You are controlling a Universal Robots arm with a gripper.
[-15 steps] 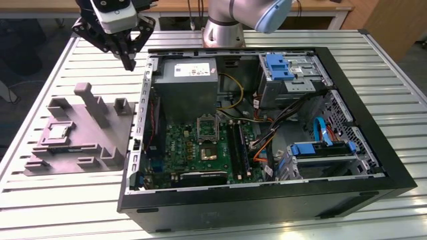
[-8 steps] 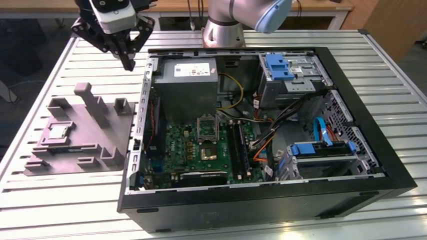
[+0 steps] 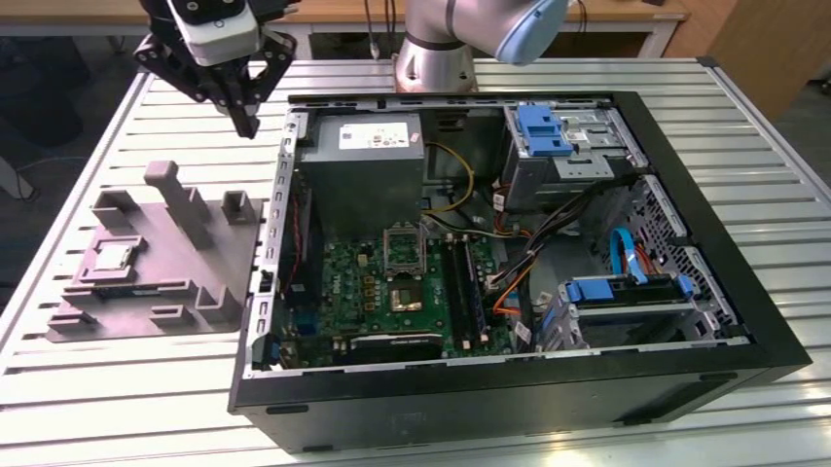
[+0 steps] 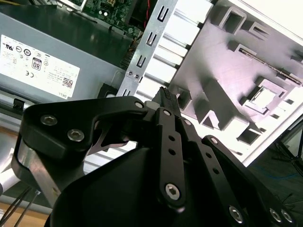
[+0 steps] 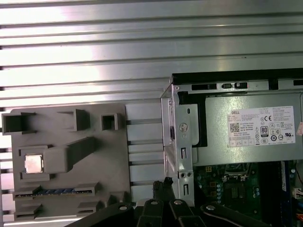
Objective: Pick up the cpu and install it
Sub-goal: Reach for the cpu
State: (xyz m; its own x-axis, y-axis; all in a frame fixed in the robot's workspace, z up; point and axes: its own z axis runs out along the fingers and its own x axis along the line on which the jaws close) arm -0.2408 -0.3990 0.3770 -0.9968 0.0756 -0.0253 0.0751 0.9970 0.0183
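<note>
cpu: flat in a recess of the grey holder on the bench, beside the open computer case.
handling: probably light, stiff and delicate; pinch opposite edges.
gripper: pressed together, empty, well apart from the cpu.

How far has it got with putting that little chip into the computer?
Nothing looks done yet. The cpu lies in its recess on the grey holder tray, beside the open computer case. The gripper hangs shut and empty above the table, by the case's edge, touching nothing. Both the pickup and seating the chip in the motherboard socket are left to do.
</note>
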